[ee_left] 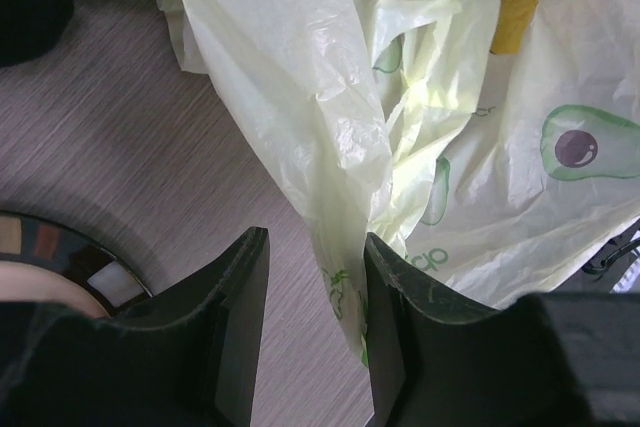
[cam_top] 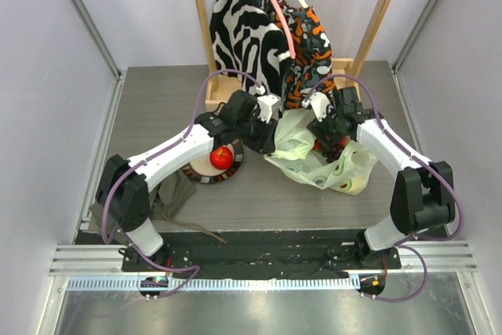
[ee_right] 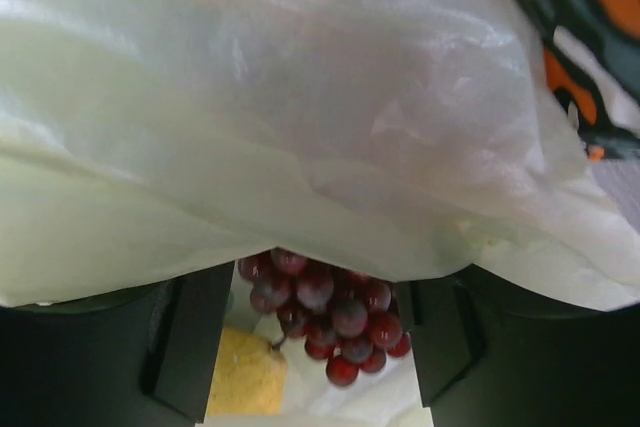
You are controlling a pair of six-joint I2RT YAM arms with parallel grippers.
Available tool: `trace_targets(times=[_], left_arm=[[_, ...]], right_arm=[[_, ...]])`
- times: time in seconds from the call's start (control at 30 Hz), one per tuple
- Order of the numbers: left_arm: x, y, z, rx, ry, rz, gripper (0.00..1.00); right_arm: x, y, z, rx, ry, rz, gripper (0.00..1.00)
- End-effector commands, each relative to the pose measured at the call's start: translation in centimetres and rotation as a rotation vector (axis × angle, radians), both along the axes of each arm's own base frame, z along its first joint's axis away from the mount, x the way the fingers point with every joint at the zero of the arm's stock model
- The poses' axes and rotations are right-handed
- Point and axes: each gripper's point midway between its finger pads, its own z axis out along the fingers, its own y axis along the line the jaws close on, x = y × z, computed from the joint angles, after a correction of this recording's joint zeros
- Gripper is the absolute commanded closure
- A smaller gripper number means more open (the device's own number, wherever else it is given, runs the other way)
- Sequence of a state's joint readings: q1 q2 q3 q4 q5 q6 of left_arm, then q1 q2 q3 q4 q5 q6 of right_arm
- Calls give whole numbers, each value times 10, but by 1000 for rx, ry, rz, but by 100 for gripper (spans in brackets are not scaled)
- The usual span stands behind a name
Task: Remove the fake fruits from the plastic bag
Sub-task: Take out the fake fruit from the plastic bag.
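Observation:
The pale-green avocado-print plastic bag (cam_top: 314, 164) lies crumpled right of centre. My right gripper (cam_top: 328, 137) is inside its mouth. In the right wrist view the gripper (ee_right: 325, 332) is open, with the dark purple grape bunch (ee_right: 330, 312) showing between its fingers but not yet held, with bag film draped over the top and a yellow fruit (ee_right: 245, 375) below. My left gripper (cam_top: 263, 136) is at the bag's left edge; in its wrist view it (ee_left: 315, 292) is open, with a fold of the bag (ee_left: 340, 137) lying against the right finger. A red apple (cam_top: 221, 157) sits on the plate (cam_top: 235, 172).
An olive-grey cloth (cam_top: 171, 198) lies at the front left under the left arm. Black-white-orange garments (cam_top: 263, 29) hang from a wooden rack (cam_top: 202, 29) at the back. The plate's rim (ee_left: 40, 245) shows at lower left of the left wrist view.

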State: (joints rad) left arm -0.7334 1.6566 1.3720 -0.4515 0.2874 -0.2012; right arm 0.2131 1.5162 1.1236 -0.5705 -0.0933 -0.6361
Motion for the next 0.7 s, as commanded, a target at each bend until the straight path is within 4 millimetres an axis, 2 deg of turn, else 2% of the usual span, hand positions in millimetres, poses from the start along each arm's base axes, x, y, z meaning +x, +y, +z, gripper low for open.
trace_targets(times=[0.0,0.13,0.2,0.3,0.33,0.37,0.47,0.5,0.53,0.57,0.67], left_arm=[[7,-9,15,-26,-31,-13,55],[9,-11,15,-27,-33,-12,55],[10,-11,15,-28,-34,-12,55],[10,-11,13,-25,-32,-11,55],[10,-12,14,-27,-32,-12,55],[11,-12,14,-27,-36,-10,55],[13,-13,16,-33,-41,-5,55],[14,-14,17,-37,-44,-6,55],[15,-15,17,-38,-44,1,55],[17,-15,18,-37,-48,7,55],[31,-18,28,-45,-88,35,55]], right_arm=[[28,19,7,59,-114,-9,28],[38,32,1,76,-168,21,27],[40,34,-10,72,-164,27,27],[52,32,-12,29,-190,-3,42],[55,31,-9,13,-208,-13,53],[58,25,-1,-7,-229,-40,58],[53,26,28,12,-265,-25,66],[49,26,47,21,-294,-24,67],[36,30,47,44,-248,9,67],[31,36,58,70,-243,37,67],[-3,34,75,73,-175,88,67]])
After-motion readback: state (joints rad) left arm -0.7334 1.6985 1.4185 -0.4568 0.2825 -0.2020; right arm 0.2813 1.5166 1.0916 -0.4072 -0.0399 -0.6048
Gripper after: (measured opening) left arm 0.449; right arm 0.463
